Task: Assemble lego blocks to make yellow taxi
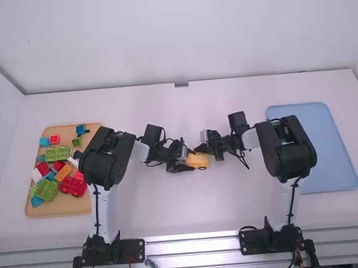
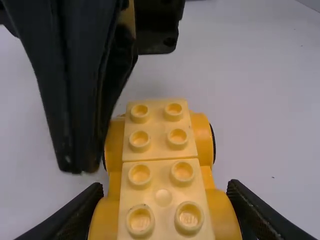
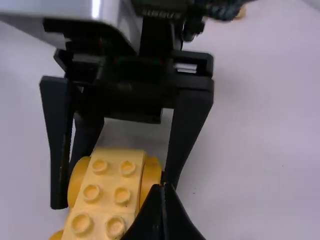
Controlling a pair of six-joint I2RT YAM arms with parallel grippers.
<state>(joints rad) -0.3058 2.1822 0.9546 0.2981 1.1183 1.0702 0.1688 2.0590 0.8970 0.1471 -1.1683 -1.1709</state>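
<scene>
As the left end effector (image 2: 167, 205) clamps the yellow block car (image 2: 160, 130) between its fingers, apparently to steady it, the right end effector (image 3: 163, 200), closed and empty, hangs just beside, perhaps to press it firm.

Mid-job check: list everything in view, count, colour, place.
Toy car: one, yellow, mid-table
Bricks: many, mixed colours, brick tray
Brick tray: one, tan, table's left
Other tray: one, blue, table's right
Table: one, white, under trays
Walls: three, white, around table
Rails: several, silver, near edge
Cables: several, black, along arms
Arms: two, white and black, over table
Left gripper: one, black, clamped on car
Right gripper: one, black, shut beside car
</scene>
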